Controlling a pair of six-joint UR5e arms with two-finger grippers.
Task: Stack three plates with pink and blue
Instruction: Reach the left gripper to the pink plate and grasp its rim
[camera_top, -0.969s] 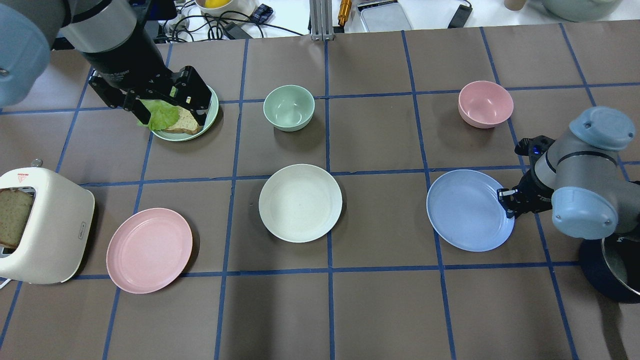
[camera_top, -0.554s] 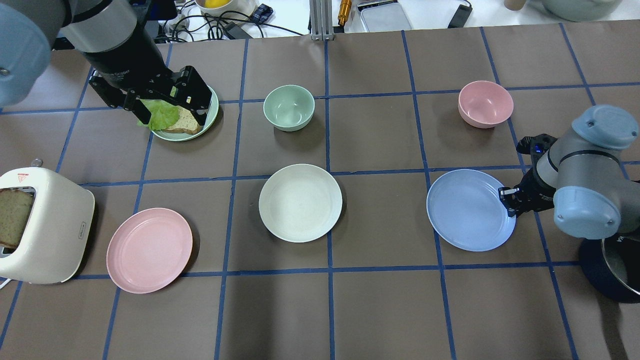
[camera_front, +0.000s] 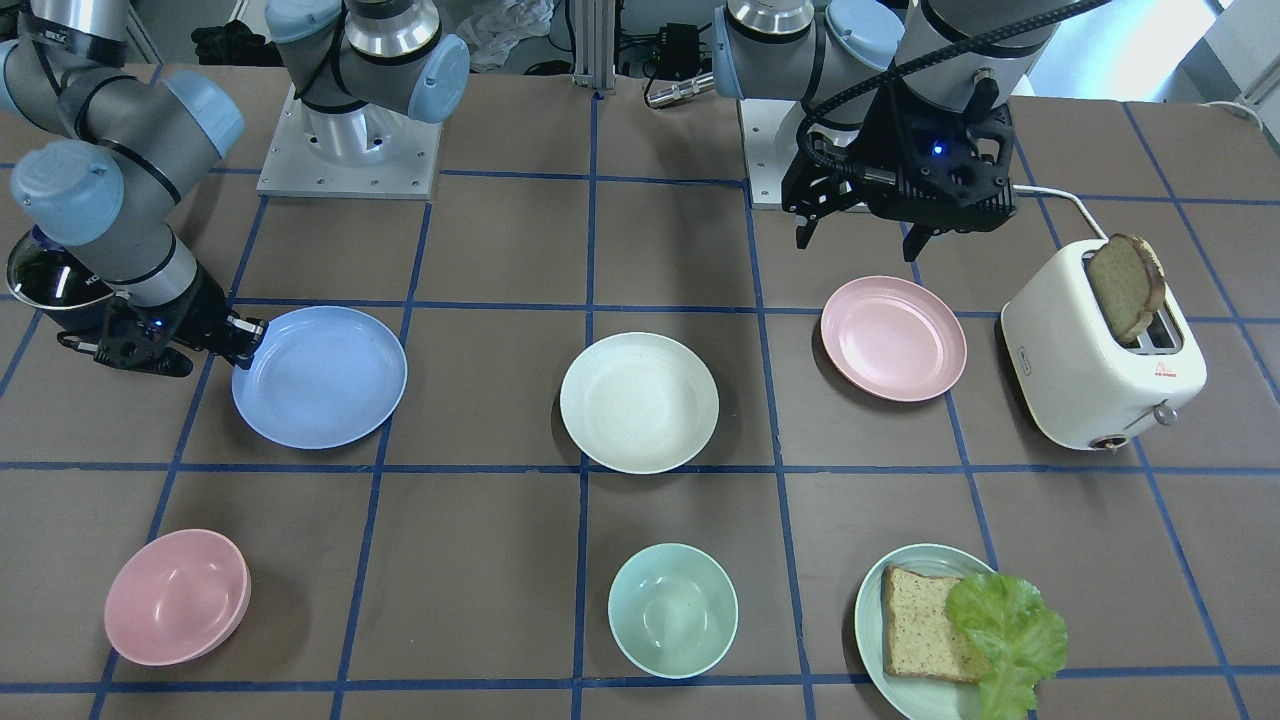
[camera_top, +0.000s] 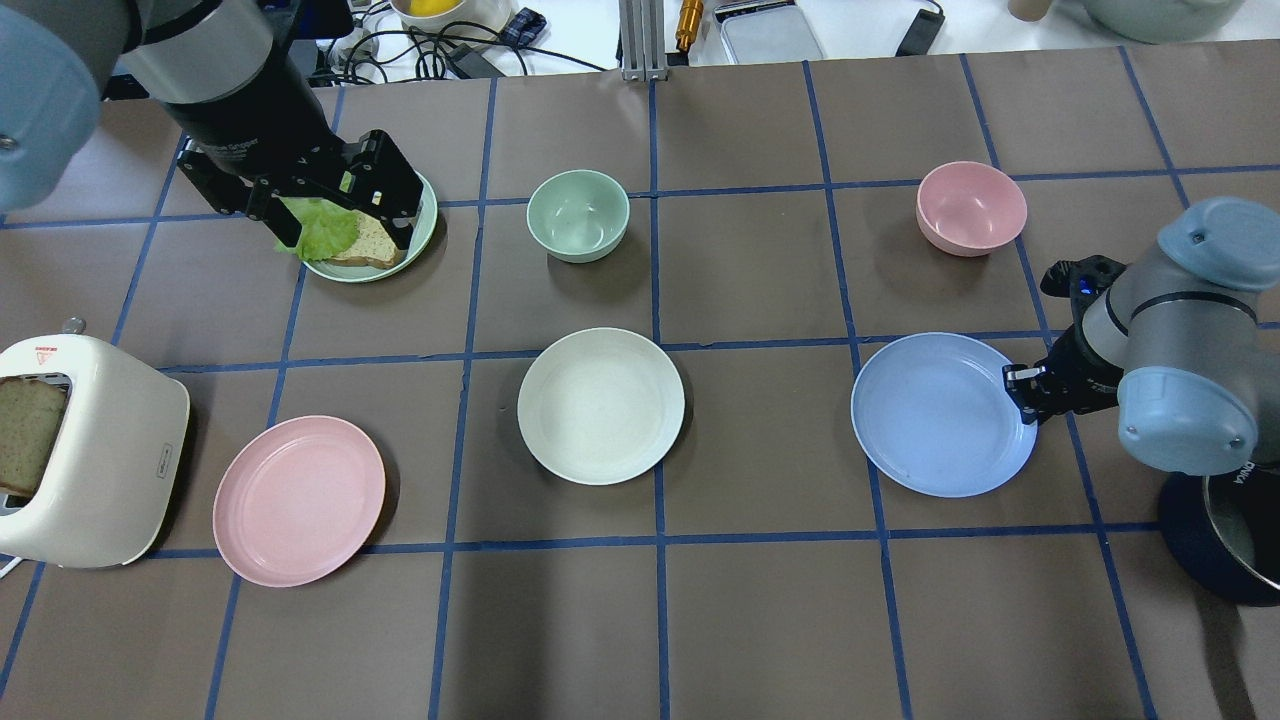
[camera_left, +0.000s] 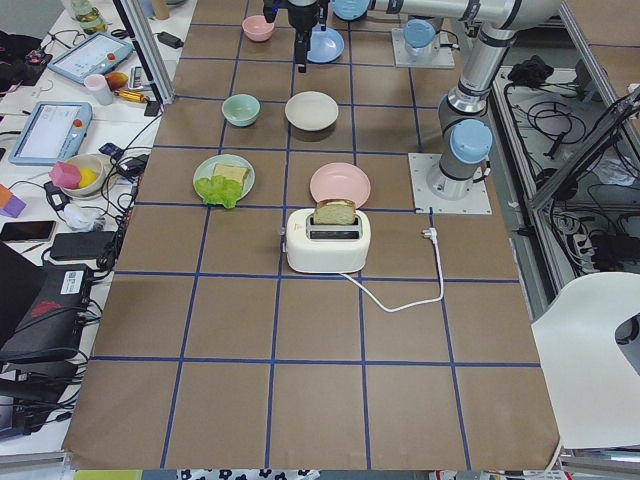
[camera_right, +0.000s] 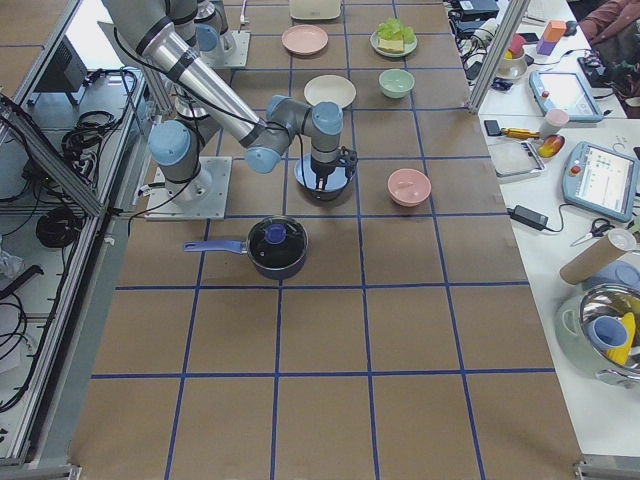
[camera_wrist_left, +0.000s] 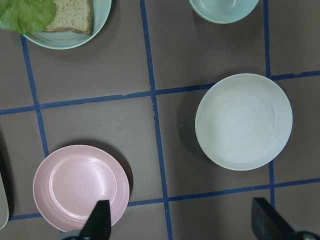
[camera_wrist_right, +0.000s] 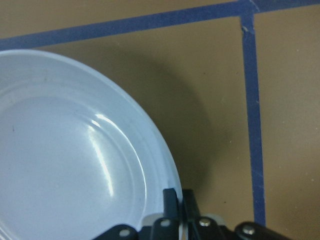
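Observation:
The light blue plate (camera_top: 940, 415) lies at the right of the table. My right gripper (camera_top: 1020, 395) is shut on its right rim, and the wrist view shows the fingers pinching that rim (camera_wrist_right: 75, 150), with a shadow under it. The cream-white plate (camera_top: 600, 405) sits in the middle and the pale pink plate (camera_top: 298, 500) at the left, both flat on the table. My left gripper (camera_top: 345, 230) is open and empty, held high over the far left. Its wrist view looks down on the pink plate (camera_wrist_left: 80, 187) and the cream plate (camera_wrist_left: 243, 121).
A white toaster (camera_top: 90, 450) holding bread stands at the left edge. A mint plate (camera_top: 420, 230) with bread and lettuce, a mint bowl (camera_top: 578, 215) and a pink bowl (camera_top: 970, 207) sit along the far row. A dark pot (camera_top: 1220, 540) is at the right.
My right gripper has shifted slightly right and up with the blue plate's rim in it, so the plate has shifted a little. The left arm has not moved.

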